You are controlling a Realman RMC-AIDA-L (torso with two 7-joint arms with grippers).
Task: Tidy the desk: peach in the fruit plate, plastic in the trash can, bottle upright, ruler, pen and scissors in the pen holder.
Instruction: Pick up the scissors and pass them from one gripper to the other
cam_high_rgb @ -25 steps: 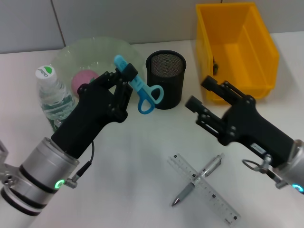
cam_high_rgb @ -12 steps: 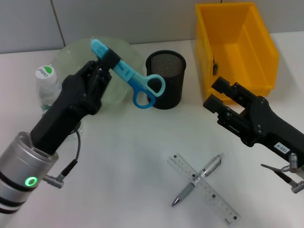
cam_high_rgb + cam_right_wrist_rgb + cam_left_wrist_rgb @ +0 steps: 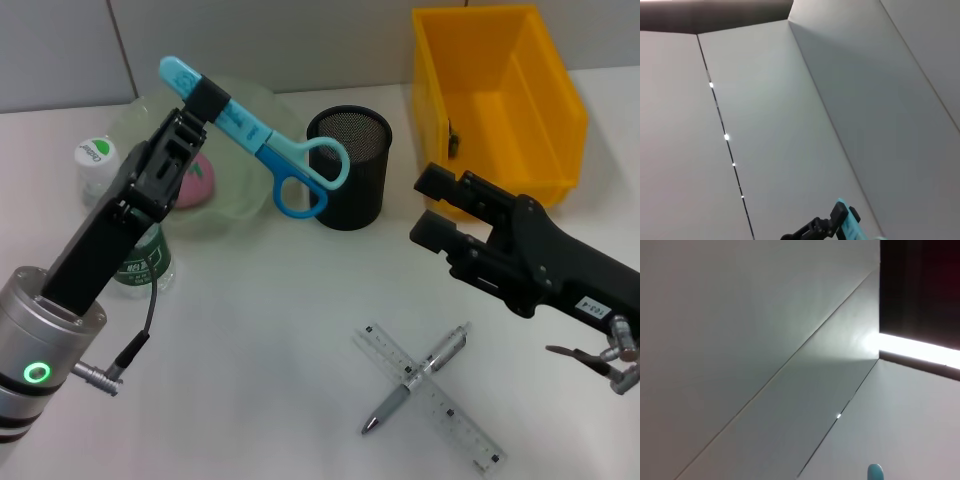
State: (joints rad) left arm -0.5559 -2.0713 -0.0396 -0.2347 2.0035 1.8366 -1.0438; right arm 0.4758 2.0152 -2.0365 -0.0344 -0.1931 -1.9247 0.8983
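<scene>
My left gripper [image 3: 207, 100] is shut on the blue scissors [image 3: 262, 145] and holds them in the air. Their ring handles [image 3: 305, 180] hang just left of the black mesh pen holder [image 3: 349, 165]. The scissors' tip [image 3: 875, 473] shows in the left wrist view. The pink peach [image 3: 197, 182] lies in the pale green fruit plate [image 3: 245, 200]. The bottle [image 3: 97, 160] stands upright behind my left arm. A clear ruler [image 3: 452, 418] and a silver pen [image 3: 415, 388] lie crossed on the desk. My right gripper [image 3: 432, 206] hovers open and empty right of the pen holder. The plastic is out of view.
The yellow trash can [image 3: 520, 170] stands at the back right, with a small dark item [image 3: 452, 143] against its inner wall. The right wrist view shows only wall panels and my left gripper holding the scissors [image 3: 850, 226].
My left arm has swung up and to the left, lifting the scissors higher and uncovering the peach. The right gripper has risen slightly.
</scene>
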